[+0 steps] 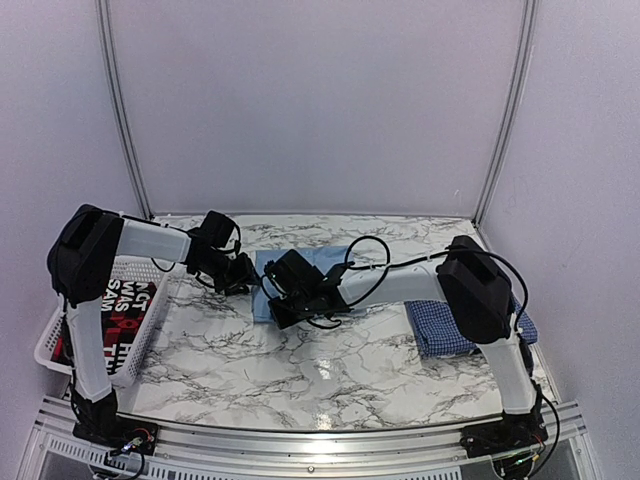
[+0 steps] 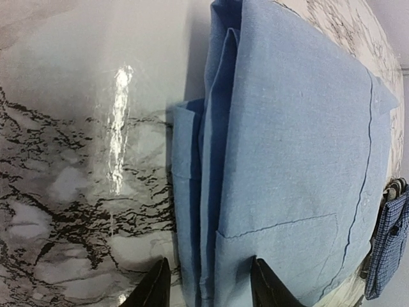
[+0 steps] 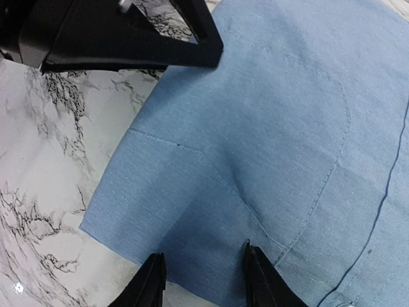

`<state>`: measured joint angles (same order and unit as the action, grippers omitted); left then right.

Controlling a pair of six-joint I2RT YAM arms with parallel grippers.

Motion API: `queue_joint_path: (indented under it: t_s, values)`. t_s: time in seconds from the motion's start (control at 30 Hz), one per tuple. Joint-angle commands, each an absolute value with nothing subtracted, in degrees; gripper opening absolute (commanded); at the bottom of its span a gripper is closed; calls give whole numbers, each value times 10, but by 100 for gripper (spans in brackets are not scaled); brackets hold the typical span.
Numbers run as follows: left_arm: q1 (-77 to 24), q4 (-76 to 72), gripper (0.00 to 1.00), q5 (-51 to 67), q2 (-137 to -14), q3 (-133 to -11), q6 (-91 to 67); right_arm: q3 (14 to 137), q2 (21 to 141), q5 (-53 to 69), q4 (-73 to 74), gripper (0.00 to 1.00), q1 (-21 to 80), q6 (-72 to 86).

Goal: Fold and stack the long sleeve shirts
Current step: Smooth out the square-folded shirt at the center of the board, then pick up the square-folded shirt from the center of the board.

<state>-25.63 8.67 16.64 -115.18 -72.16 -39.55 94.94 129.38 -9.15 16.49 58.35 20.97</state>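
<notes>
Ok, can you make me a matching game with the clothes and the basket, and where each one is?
Things:
1. light blue shirt
2. checked dark blue shirt
3. red-and-black garment
4. white basket

Places:
A. inside the basket
B. middle of the table
C. at the table's left edge
D. right side of the table, partly under the right arm

Pairs: 1-B, 2-D, 3-A, 4-C
</notes>
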Motion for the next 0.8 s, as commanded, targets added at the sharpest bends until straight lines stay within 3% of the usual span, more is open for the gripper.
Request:
queue_joint_path:
  t_s: [0.0,0.23,0.43,0.77]
  values:
    - [-265,146,41,168,-1184,-737,-379,952,1267,-85,166,41,589,218]
    - [-275,158,22,141,-1194,-735,-391,967,1221,-89,180,44,574,211]
    - [-274,148,1,137,-1185,-737,-399,904,1158,-89,166,49,512,213]
    - [-253,143,0,142,-1132,-720,-384,760,1101,-106,128,38,445,226]
